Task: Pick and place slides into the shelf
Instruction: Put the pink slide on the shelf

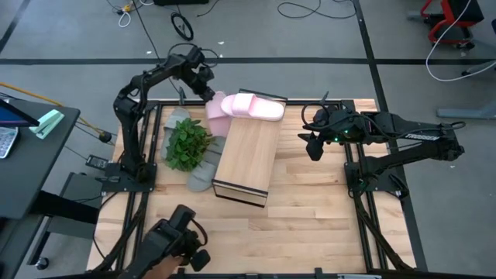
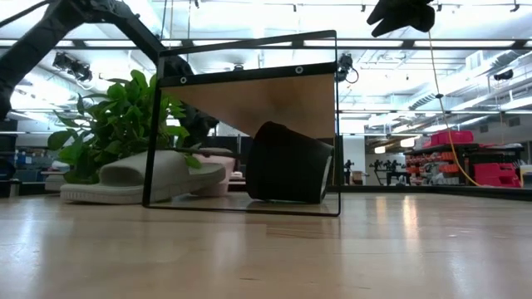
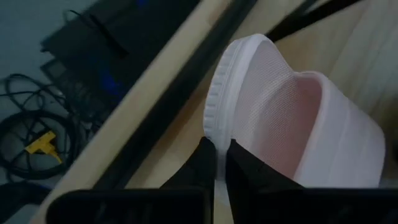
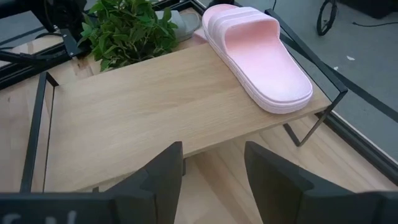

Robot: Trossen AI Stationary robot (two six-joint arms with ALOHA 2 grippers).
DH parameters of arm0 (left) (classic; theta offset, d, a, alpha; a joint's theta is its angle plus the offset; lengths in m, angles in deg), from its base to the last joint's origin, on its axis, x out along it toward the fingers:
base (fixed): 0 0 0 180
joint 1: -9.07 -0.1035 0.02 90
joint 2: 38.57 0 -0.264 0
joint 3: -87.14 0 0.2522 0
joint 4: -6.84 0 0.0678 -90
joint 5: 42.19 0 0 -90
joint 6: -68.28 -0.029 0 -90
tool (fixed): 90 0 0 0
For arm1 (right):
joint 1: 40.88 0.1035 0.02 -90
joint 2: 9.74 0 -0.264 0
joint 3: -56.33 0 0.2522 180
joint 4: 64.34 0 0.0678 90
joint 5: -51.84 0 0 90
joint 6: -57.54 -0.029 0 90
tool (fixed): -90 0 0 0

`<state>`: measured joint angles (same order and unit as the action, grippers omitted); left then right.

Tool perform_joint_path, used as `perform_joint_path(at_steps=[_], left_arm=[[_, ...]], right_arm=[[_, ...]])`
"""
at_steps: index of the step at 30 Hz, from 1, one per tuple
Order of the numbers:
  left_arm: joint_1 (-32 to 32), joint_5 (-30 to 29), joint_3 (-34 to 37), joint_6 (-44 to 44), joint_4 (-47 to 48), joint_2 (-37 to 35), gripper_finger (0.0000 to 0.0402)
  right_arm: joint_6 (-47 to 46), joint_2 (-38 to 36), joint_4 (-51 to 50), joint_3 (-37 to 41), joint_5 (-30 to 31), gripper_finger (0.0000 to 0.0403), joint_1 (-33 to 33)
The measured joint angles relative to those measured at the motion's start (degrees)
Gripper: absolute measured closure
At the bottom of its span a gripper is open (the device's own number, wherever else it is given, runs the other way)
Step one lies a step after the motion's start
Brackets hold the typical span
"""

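Our left gripper (image 3: 216, 163) is pinched on the rim of a pink slide (image 3: 273, 118), so we can carry it to the shelf (image 1: 246, 155). Our right gripper (image 4: 212, 177) hangs with jaws apart; ahead of them another pink slide (image 4: 258, 53) lies on top.

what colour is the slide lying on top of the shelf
Pale pink. The slide lies on the light-wood shelf top, clearest in the right wrist view.
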<state>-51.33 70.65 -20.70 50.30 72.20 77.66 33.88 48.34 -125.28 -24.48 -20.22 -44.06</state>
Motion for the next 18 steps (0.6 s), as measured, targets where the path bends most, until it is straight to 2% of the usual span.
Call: perform_joint_path(at_steps=[18], left_arm=[[-5.1,-4.0,0.0,5.8,-0.5,-11.9,0.0383]], right_arm=[[0.8,0.0,0.2,0.0,0.0,0.0224,0.0]])
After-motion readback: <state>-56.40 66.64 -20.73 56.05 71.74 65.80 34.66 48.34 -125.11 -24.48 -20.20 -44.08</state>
